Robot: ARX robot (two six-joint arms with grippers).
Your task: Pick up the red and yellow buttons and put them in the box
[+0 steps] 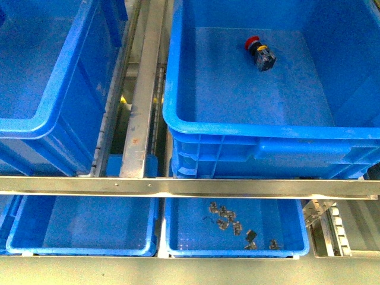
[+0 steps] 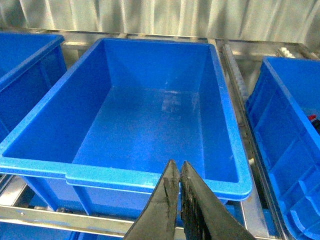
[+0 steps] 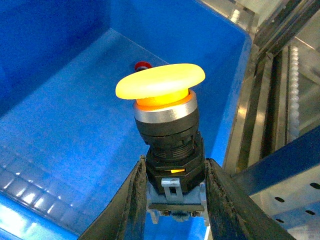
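Observation:
My right gripper [image 3: 174, 167] is shut on the black-and-grey body of a yellow button [image 3: 162, 85], whose cap points away from the wrist. It hangs over the inside of the box [image 3: 75, 125], a deep blue crate. A red button [image 3: 142, 65] lies on that box's floor farther in. The front view shows the same red button [image 1: 259, 52] lying on its side near the far end of the right-hand box [image 1: 237, 132]. My left gripper [image 2: 179, 167] is shut on nothing, just over the near rim of the other, empty crate [image 2: 125, 177]. Neither arm appears in the front view.
The twin blue crate [image 1: 35, 127] stands at the left, with a metal rail [image 1: 142, 101] between the two. Below a metal crossbar [image 1: 190, 187] sit two shallow blue trays; the right one [image 1: 178, 237] holds several small metal parts [image 1: 228, 219]. Metal racking [image 3: 280, 85] runs beside the box.

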